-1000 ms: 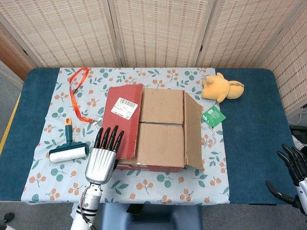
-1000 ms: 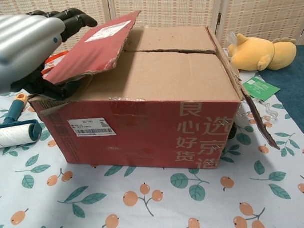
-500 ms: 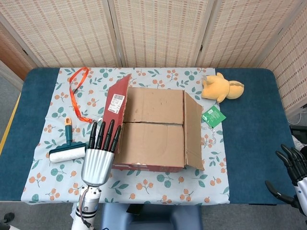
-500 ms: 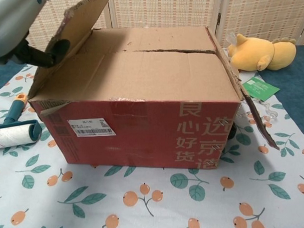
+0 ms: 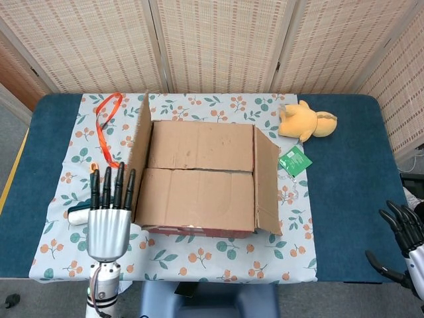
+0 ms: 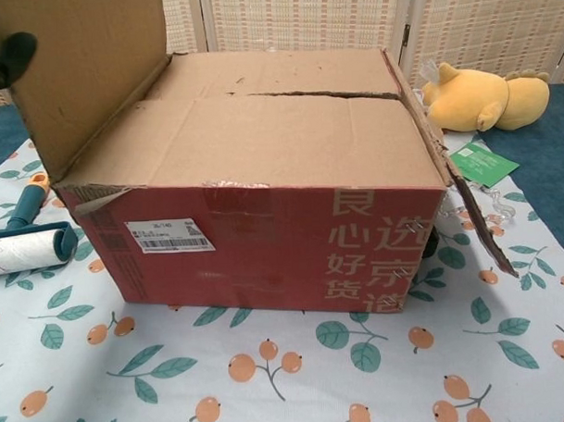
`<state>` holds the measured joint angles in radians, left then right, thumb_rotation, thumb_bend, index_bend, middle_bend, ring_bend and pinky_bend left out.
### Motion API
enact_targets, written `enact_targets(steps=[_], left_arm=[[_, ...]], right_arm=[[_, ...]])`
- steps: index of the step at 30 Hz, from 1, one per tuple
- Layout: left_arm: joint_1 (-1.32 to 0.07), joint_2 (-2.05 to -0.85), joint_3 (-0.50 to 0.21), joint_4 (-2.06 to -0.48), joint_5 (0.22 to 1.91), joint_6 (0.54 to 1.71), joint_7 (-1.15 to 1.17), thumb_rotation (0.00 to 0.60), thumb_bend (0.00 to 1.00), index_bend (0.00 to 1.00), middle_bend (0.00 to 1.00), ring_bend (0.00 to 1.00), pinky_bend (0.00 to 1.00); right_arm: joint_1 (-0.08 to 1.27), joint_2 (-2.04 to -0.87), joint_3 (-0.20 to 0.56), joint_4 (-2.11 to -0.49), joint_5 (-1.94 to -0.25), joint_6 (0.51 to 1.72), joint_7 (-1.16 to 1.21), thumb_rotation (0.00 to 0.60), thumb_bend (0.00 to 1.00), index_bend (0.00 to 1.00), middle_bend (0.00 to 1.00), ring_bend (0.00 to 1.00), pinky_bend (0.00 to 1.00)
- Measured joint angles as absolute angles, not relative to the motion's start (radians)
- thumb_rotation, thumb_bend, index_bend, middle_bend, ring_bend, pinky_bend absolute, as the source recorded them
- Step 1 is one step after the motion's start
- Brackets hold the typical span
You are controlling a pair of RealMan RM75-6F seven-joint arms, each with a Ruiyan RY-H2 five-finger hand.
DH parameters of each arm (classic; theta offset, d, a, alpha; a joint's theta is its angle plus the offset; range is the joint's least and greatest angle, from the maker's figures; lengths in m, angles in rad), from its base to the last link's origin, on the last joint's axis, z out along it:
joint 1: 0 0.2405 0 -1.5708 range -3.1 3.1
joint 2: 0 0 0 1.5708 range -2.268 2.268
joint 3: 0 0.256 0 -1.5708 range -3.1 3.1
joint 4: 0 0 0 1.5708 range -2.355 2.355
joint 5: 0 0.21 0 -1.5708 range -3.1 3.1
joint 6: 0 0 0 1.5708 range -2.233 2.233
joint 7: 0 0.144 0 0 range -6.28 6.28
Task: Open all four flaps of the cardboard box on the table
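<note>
- The cardboard box [image 5: 199, 177] is seen on the patterned cloth [image 5: 218, 265], just to the right of the left hand [image 5: 109, 215] and well apart from the right hand [image 5: 405, 252], which waits far off at the table's right edge.
- Nothing of the box's contents can be told: the two inner flaps [image 5: 199, 169] lie flat and closed across the top, meeting along a ragged seam.
- The left flap [image 6: 83, 74] is raised nearly upright, with the left hand's fingertips [image 5: 112, 179] beside its outer face; whether it is pinched or only touched cannot be told. In the chest view a dark fingertip is seen at the flap's outer edge.
- It may be judged that the upright flap could spring back over the top if released before being folded fully outward.
- The right flap [image 5: 267, 179] is folded outward and hangs down the box's right side.
- The right hand is held open, fingers apart, nothing in it.
- If the inner flaps are lifted one-handed, the box could be dragged or tipped across the cloth.
- A lint roller [image 6: 24, 248] lies just under the left hand and could be knocked by it.
</note>
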<state>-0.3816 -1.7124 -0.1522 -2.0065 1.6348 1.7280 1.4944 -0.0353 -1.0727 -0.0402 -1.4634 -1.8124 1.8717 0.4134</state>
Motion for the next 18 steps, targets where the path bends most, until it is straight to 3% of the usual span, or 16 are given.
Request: enact_targets(steps=[11,18], left_arm=[[-0.288,-1.498,-0.217,-2.062,1.448,1.737,1.283,0.600,0.47,0.00,0.00,0.00,0.00],[-0.222,-1.355,-0.143,-2.110,1.475,1.705,1.016,0.600,0.47,0.00,0.00,0.00,0.00]], right_arm=[[-0.024,-1.078,-0.033,-1.474,-1.834,1.859,0.381,0.600,0.37,0.00,0.00,0.00,0.00],[0.051,-1.010,-0.021,-1.623,-1.864,1.735,0.257,0.600,0.37,0.00,0.00,0.00,0.00]])
